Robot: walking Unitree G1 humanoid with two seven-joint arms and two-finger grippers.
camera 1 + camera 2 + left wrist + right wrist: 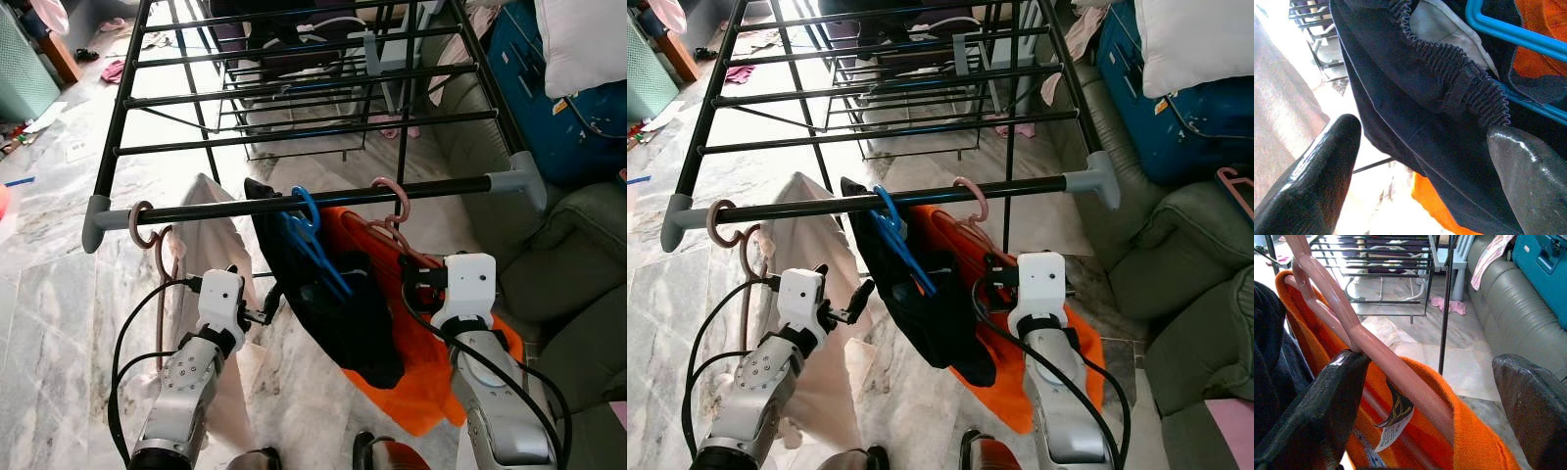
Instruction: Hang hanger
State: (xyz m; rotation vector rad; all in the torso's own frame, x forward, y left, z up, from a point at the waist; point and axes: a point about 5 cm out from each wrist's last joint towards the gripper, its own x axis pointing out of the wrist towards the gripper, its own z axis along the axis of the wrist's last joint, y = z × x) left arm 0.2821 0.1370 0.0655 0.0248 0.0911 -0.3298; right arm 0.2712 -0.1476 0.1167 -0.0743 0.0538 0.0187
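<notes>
A grey sofa (578, 264) stood at the right with a blue case (549, 88) and a white pillow (588, 39) on it, a second rack (294, 88) stood further back on the marble floor (59, 284), and small pink cloths (113, 70) lay scattered there.

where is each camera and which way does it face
Left eye view: on the head, looking forward and down at the rack bar with three hangers; both silver arms show.
Right eye view: the stereo twin, same scene.
Left wrist view: on the left wrist, looking along open black fingers at the black garment and blue hanger.
Right wrist view: on the right wrist, open fingers either side of the pink hanger in the orange garment.
Shared: both wrist views catch the black and orange garments.
</notes>
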